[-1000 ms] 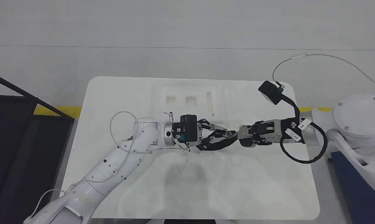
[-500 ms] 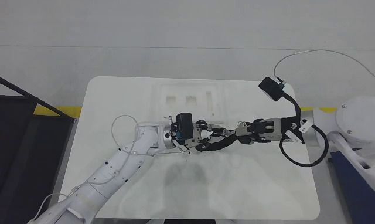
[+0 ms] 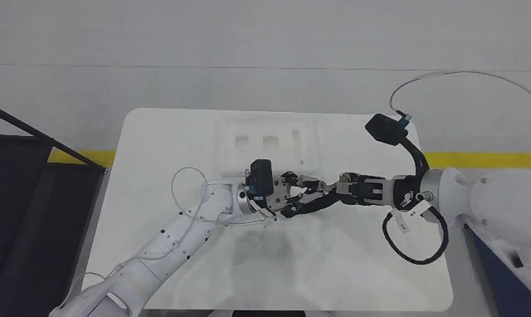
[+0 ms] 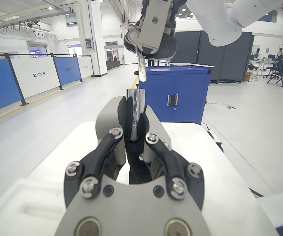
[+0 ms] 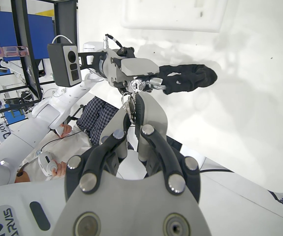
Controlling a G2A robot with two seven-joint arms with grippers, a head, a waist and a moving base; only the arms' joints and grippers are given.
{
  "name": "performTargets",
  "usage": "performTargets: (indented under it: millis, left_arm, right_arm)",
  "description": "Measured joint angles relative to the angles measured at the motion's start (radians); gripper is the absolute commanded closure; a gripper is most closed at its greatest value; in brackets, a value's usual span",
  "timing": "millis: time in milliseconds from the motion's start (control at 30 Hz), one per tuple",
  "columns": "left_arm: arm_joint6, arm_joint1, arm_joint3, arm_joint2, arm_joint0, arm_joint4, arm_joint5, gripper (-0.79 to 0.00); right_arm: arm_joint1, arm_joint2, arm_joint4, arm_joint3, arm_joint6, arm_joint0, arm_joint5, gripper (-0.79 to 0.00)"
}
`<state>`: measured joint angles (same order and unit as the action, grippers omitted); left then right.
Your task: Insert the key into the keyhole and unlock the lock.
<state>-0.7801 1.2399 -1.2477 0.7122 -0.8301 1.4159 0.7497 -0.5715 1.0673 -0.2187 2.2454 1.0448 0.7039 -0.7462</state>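
My left gripper (image 4: 134, 114) is shut on the lock (image 4: 135, 114), a chrome cylinder with a black fabric-covered loop, held up above the table middle. The lock's keyhole end (image 5: 137, 85) faces the right gripper, and the black loop (image 5: 190, 77) sticks out to one side. My right gripper (image 5: 132, 104) is shut on the key (image 4: 141, 71), a silver blade on a ring. The key tip hangs just short of the cylinder's end, nearly in line with it. In the top view both grippers meet at the table centre, left gripper (image 3: 300, 197) facing right gripper (image 3: 333, 188).
A white foam tray (image 3: 267, 141) with several empty recesses lies on the white table (image 3: 166, 151) behind the grippers. A cable loops from the right arm (image 3: 415, 242) near the table's right edge. A person's hands hold controllers (image 5: 48, 163) beyond the table.
Both grippers have barely moved over the table. The right gripper has turned a little, keeping the key near the lock's end.
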Motion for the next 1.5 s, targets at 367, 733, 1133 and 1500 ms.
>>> performTargets:
  millis: [367,733,1133,1500]
  left_arm:
    - [-0.064,0.024,0.061,-0.026,0.02,0.052,-0.031,0.0]
    - [-0.086,0.029,0.07,-0.03,0.023,0.077,-0.057,0.0]
    - [-0.007,0.029,0.018,-0.012,-0.013,0.069,-0.084,0.0]
    - [0.004,0.031,0.005,0.008,-0.025,0.085,-0.085,0.0]
  right_arm:
    - [0.002,-0.03,0.044,0.018,-0.013,-0.016,-0.041,0.0]
    - [0.002,-0.036,0.047,0.018,-0.021,-0.021,-0.05,0.0]
    - [0.011,-0.025,0.111,0.072,-0.053,0.01,-0.078,0.0]
    - [0.031,-0.056,0.131,0.083,-0.068,0.013,-0.097,0.0]
